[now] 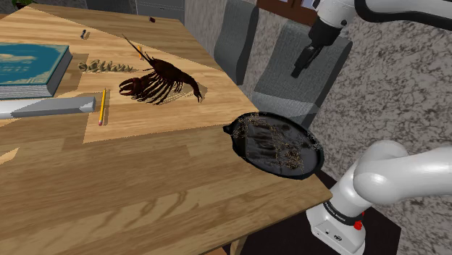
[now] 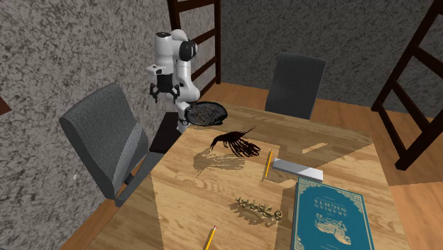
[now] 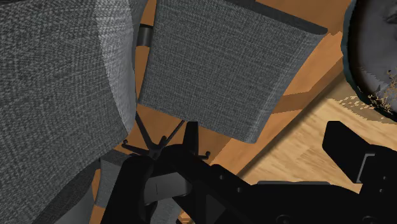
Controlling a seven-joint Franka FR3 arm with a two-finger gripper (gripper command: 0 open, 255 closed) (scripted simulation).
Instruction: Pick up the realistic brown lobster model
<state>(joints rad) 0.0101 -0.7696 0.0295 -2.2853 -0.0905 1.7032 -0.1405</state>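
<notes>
Lower right of the shoulder view, nearest the lens: my white arm link (image 1: 391, 177). A wood-grain tabletop (image 1: 145, 195) stands in a room with rough, grey stippled walls (image 2: 57, 50). One dark brown, spiny lobster model (image 1: 159, 83) lies on the table, upper left of centre, untouched. I count one round black pan (image 1: 279, 145), two yellow pencils (image 1: 102, 106) and two grey fabric chairs (image 2: 106, 138). The all-black gripper (image 1: 300, 67) hangs at upper right over a chair, fingers spread wide and empty.

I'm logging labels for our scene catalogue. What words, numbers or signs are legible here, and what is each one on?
Teal book cover: a title line and smaller lettering, too blurred to read.
Dark band at the arm's base: pale print, too small to read.
No other text.
</notes>
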